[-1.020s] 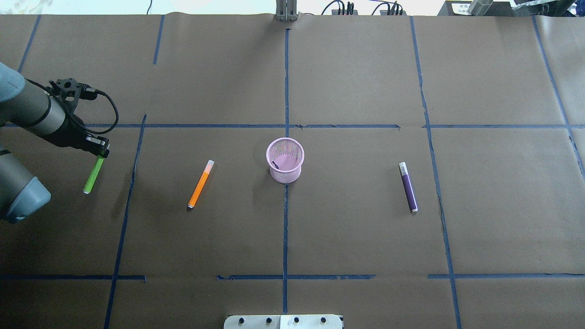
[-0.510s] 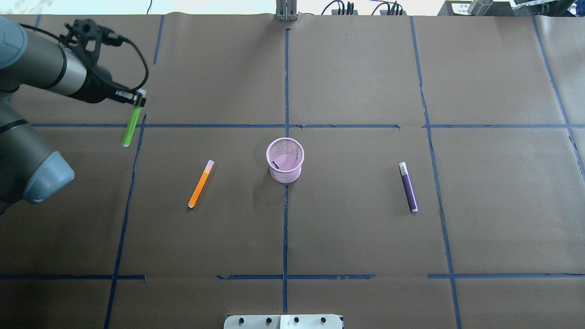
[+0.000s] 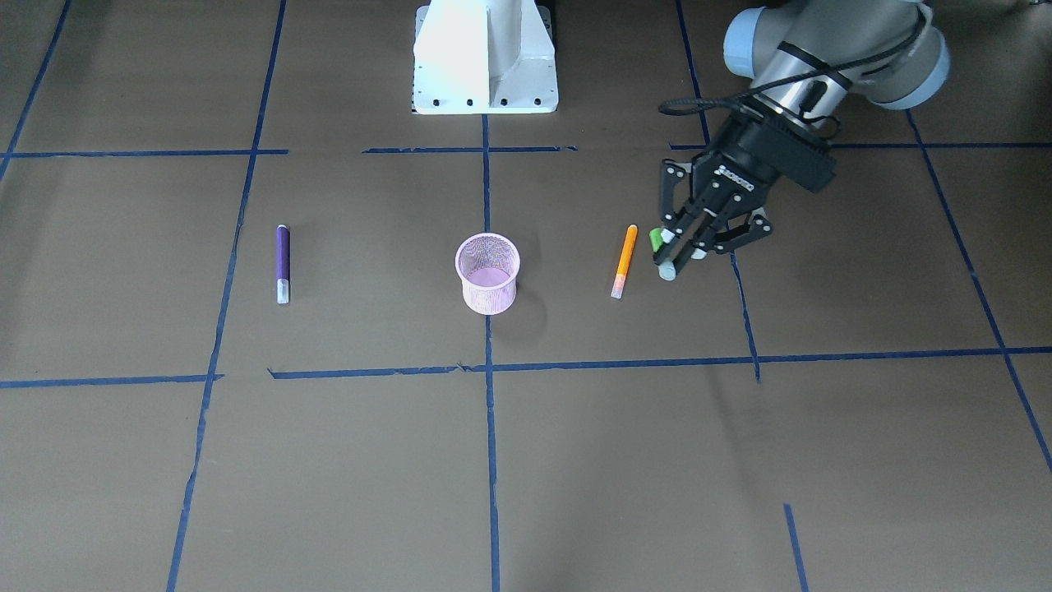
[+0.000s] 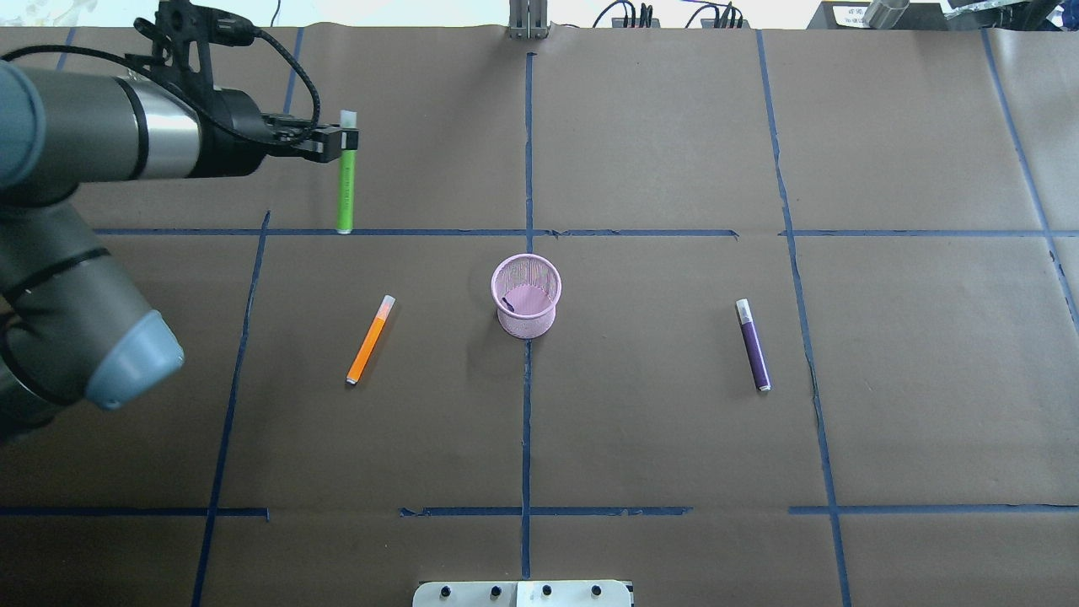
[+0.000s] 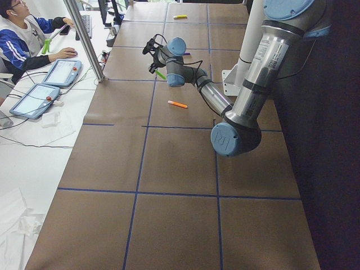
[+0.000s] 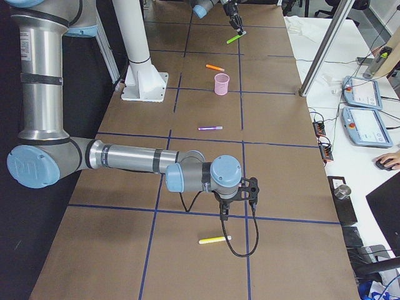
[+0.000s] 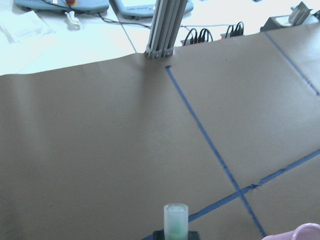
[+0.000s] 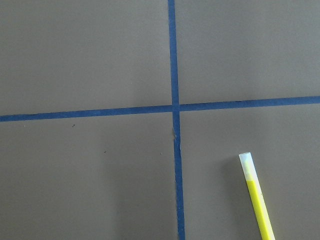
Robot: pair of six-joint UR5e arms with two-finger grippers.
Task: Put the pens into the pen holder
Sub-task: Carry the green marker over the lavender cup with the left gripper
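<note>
The pink mesh pen holder [image 4: 526, 295] stands upright at the table's middle [image 3: 488, 273]. My left gripper [image 4: 340, 143] is shut on the green pen [image 4: 346, 185] near its pale cap and holds it above the table, left of and beyond the holder. The pen's cap shows in the left wrist view [image 7: 176, 220], with the holder's rim [image 7: 300, 232] at the lower right. The orange pen [image 4: 371, 340] lies left of the holder, the purple pen [image 4: 753, 344] right of it. My right gripper [image 6: 236, 195] shows only in the exterior right view; I cannot tell if it is open.
A yellow pen [image 8: 257, 197] [image 6: 215, 239] lies on the table below my right wrist, far from the holder. The robot's white base [image 3: 485, 57] stands at the near edge. A metal post [image 4: 528, 21] stands at the far edge. An operator [image 5: 22, 34] sits beyond it.
My left arm has lifted the green pen and swung it away from the robot and to the right, towards the table's middle. The other pens and the holder have not moved.
</note>
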